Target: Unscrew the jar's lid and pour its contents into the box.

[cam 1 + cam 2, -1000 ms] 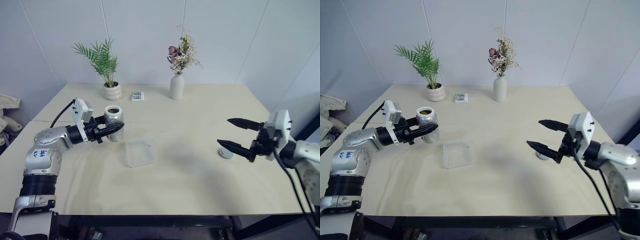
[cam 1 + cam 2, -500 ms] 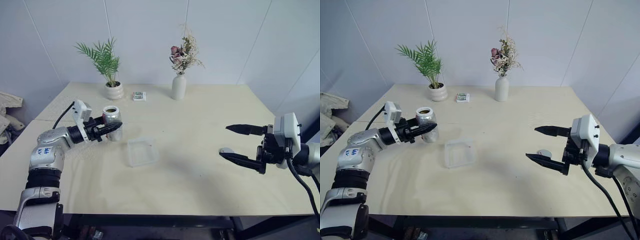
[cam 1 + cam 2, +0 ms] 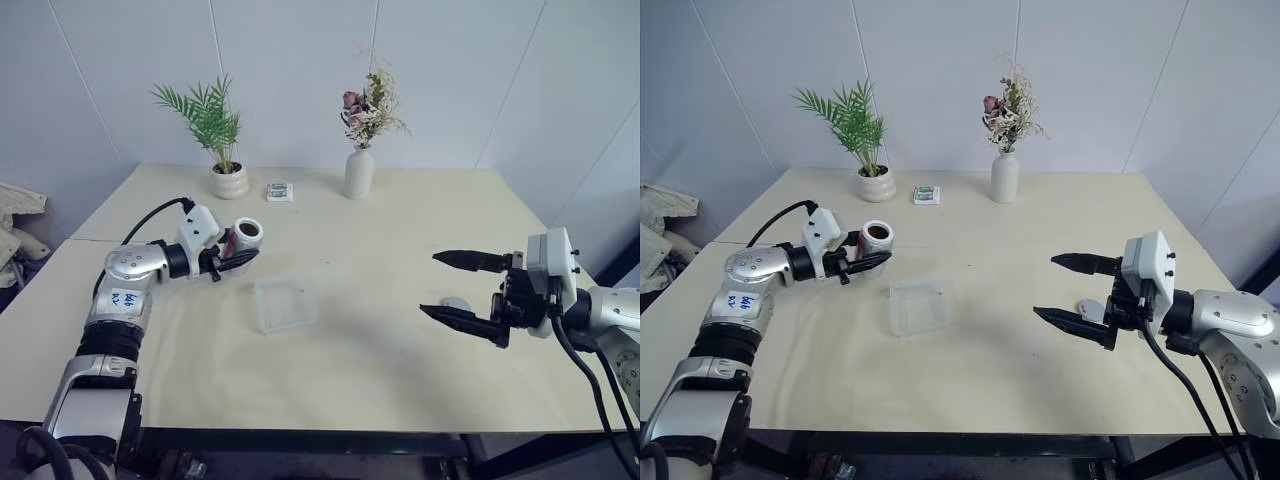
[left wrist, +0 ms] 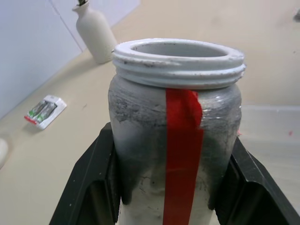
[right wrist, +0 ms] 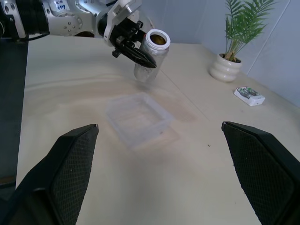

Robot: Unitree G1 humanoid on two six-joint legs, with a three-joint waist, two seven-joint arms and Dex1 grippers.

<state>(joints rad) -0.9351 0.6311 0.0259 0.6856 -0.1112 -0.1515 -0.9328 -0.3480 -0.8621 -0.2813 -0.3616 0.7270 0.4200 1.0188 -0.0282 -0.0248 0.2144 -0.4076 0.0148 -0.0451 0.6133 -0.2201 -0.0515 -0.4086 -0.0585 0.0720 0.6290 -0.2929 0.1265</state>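
Pale beige table (image 3: 380, 360) against white panelled walls. Along the far edge: potted palm (image 3: 222, 150), small packet of batteries (image 3: 277, 191), white vase of dried flowers (image 3: 358, 172).

Left gripper (image 3: 236, 260): black fingers pressed onto the jar (image 3: 243, 237) from both sides, holding it off the table and tipped towards the box (image 3: 285, 304). Jar open at the mouth, threaded white neck bare, red tape strip down its side in the left wrist view. Brown contents (image 5: 156, 39) visible inside the mouth in the right wrist view.

Box: clear, shallow, resting mid-table, near the jar but apart from it.

Right gripper (image 3: 458, 291): fingers spread wide, empty, raised above the table at the right side. Lid (image 3: 455, 303): lying on the table between those fingers as seen from the head.
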